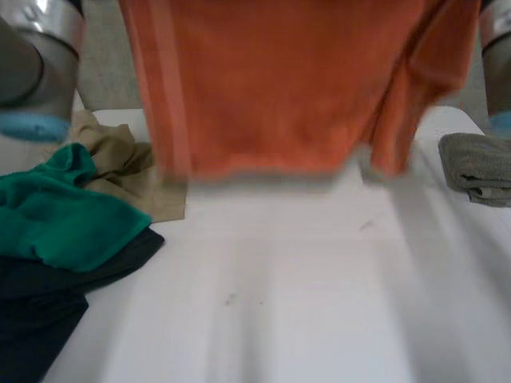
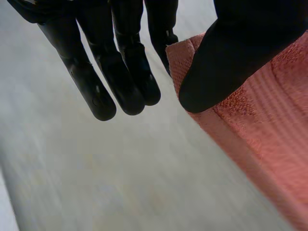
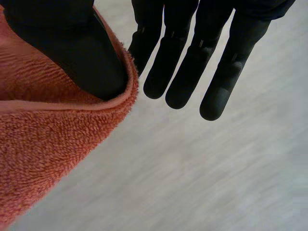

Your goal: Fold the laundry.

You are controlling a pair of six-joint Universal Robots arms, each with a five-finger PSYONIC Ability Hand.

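Towel: I've got the orange towel (image 1: 271, 88) hanging spread out in head view, up off the table (image 1: 303, 303). Its bottom hem is blurred, close over the far part of the tabletop.
L hand: in the wrist cam, the left hand (image 2: 231, 53) has its thumb down on a top corner of the orange towel (image 2: 269, 130), nipping it against the nearest finger. The other fingers (image 2: 96, 82) are straight and hold nothing.
R hand: same on the other side. The right hand (image 3: 62, 43) has its thumb clamped on the opposite corner of the towel (image 3: 43, 139). The rest of the fingers (image 3: 187, 62) are out straight beside it.
Arms: left arm (image 1: 40, 64) and right arm (image 1: 499, 48) are raised either side of the towel.
Pile, my L: green cloth (image 1: 56, 211) lies on a dark cloth (image 1: 40, 303), w/ a tan cloth (image 1: 120, 163) just behind.
My R: grey cloth (image 1: 479, 167), folded, near the table edge.
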